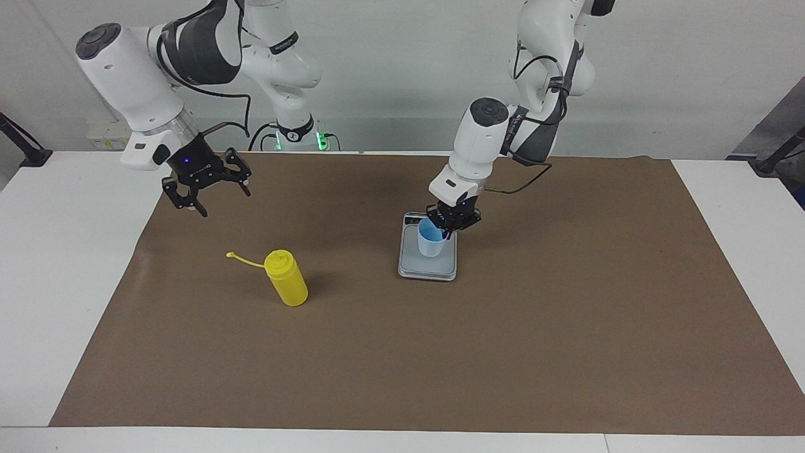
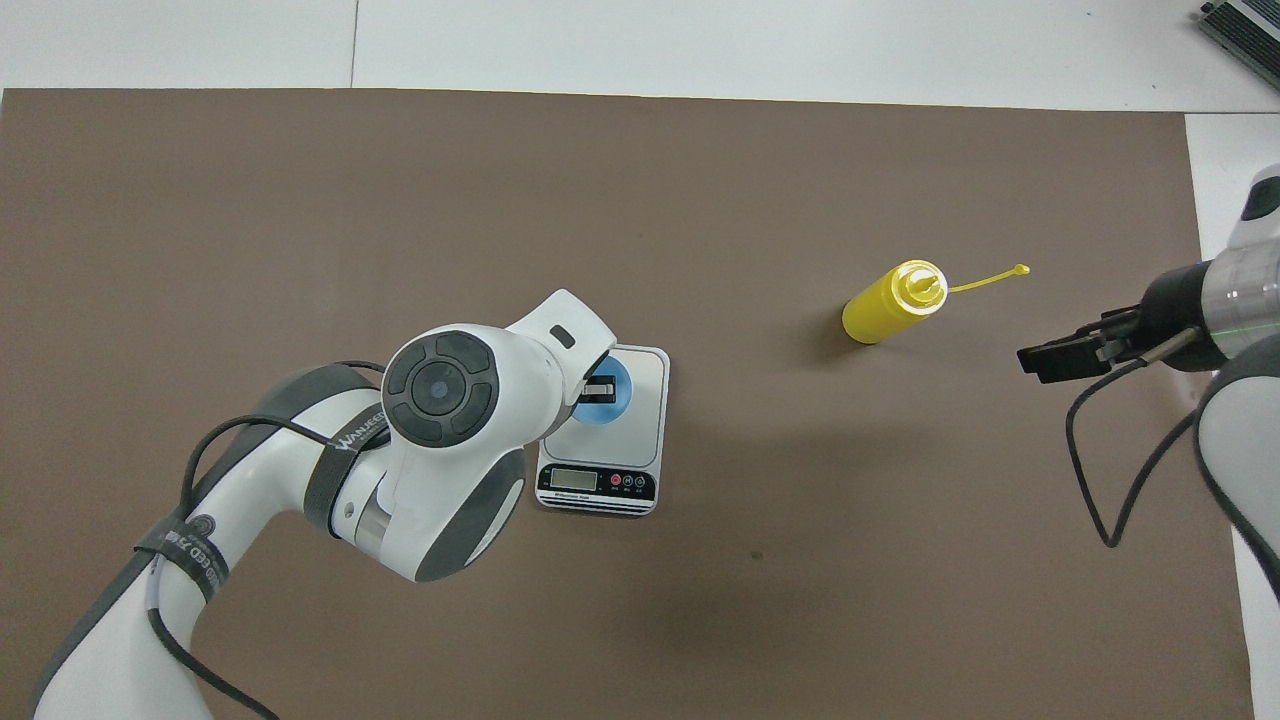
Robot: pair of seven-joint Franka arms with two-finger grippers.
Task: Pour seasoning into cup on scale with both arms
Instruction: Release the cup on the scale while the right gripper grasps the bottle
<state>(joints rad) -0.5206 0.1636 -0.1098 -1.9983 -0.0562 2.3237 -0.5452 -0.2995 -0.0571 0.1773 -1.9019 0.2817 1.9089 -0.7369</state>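
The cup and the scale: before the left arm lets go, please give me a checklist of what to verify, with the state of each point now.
1. Cup over the scale plate: ok.
2. Cup upright, mouth up: ok.
3. Cup bottom resting on the plate: cannot tell.
4. Left gripper shut on the cup rim: ok.
5. Right gripper open, raised over the mat edge, holding nothing: ok.
6. Yellow bottle standing on the mat toward the right arm's end, untouched: ok.

Matt brown paper sheet (image 1: pixel 503 352) over a smooth white table (image 1: pixel 56 264); glossy yellow plastic bottle (image 1: pixel 287 277); light blue plastic cup (image 1: pixel 429 242); scale (image 2: pixel 640 365) with satin, metallic-looking plate.
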